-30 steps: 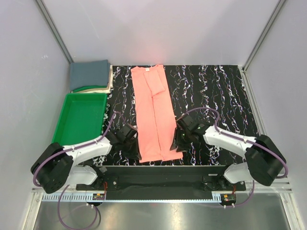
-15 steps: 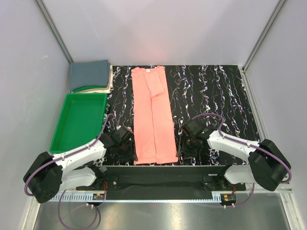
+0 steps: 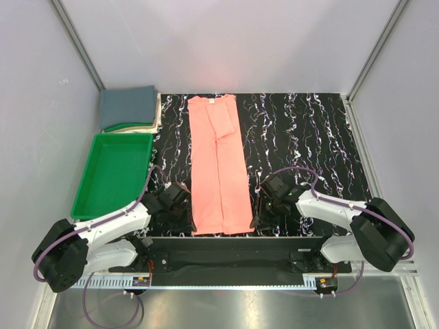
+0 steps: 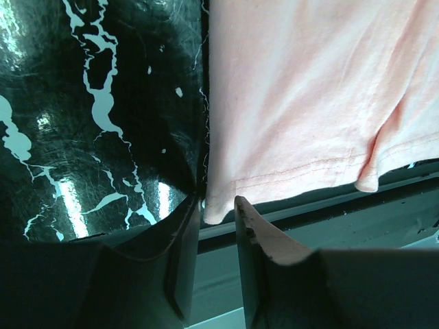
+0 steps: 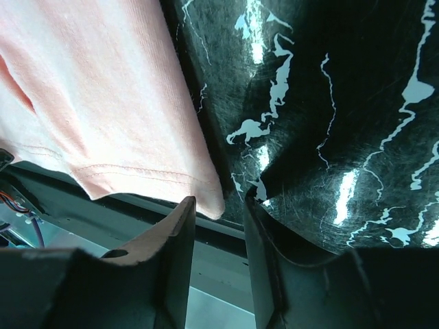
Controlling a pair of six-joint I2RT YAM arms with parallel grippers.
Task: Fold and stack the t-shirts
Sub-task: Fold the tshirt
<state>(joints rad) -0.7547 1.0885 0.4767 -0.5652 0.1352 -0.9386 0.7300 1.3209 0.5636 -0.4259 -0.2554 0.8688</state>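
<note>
Pink shirt lies as a long narrow strip down the middle of the black marbled desk, collar end far, hem right at the near edge. One sleeve is folded in on top near the collar. Left claw sits low at the hem's left corner, fingers a narrow gap apart, with the corner tip poking into that gap, not pinched as far as I can see. Right claw mirrors it at the right corner: slightly parted, cloth corner between the tips. Grey-blue shirt is folded in the far left corner on a small pile, just behind the green tray, well apart from both arms.
</note>
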